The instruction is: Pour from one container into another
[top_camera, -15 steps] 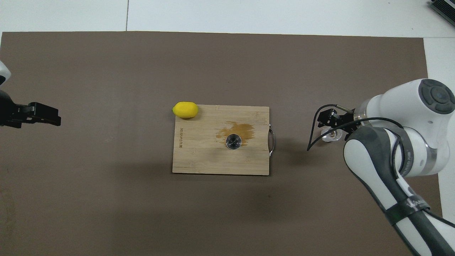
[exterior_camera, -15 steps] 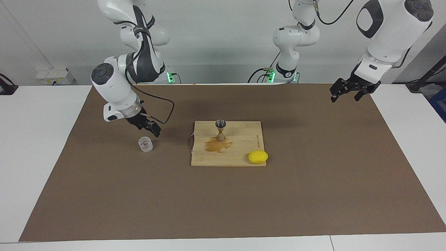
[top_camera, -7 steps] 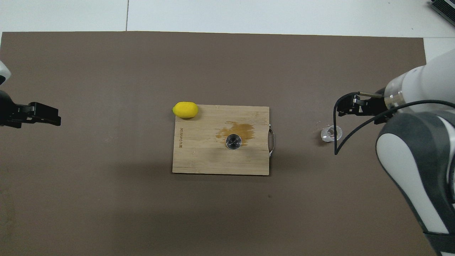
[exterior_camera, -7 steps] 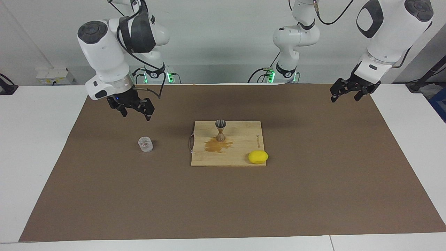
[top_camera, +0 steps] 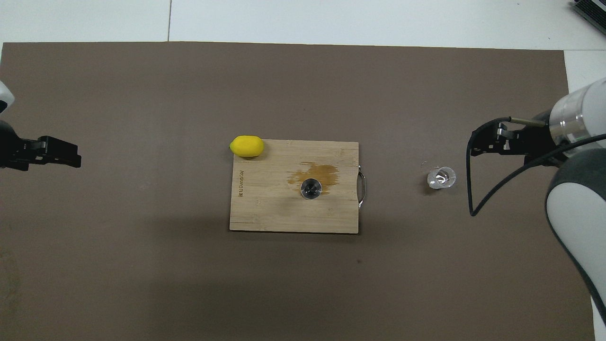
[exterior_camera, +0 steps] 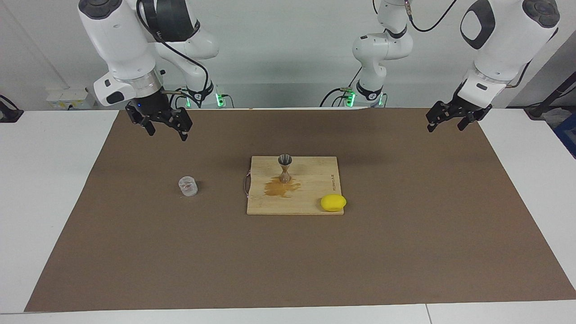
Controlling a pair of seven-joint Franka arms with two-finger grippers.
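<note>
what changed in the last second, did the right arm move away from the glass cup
Yes. The right pincer, open and low beside the glass cup a second ago, has risen almost straight up, holding nothing. The cup stayed upright on the mat. The jigger, cutting board, brown spill, lemon and waiting open left pincer are unchanged.

— Any writing to read?
— One line, printed in dark letters on the wooden cutting board (top_camera: 265,208), running along the short edge at nine o'clock of the metal jigger (top_camera: 311,188) in the overhead view.
— What does it say?
— Too small to make out; it looks like a brand mark, turned sideways.
— Anything else?
— No other text is legible.
</note>
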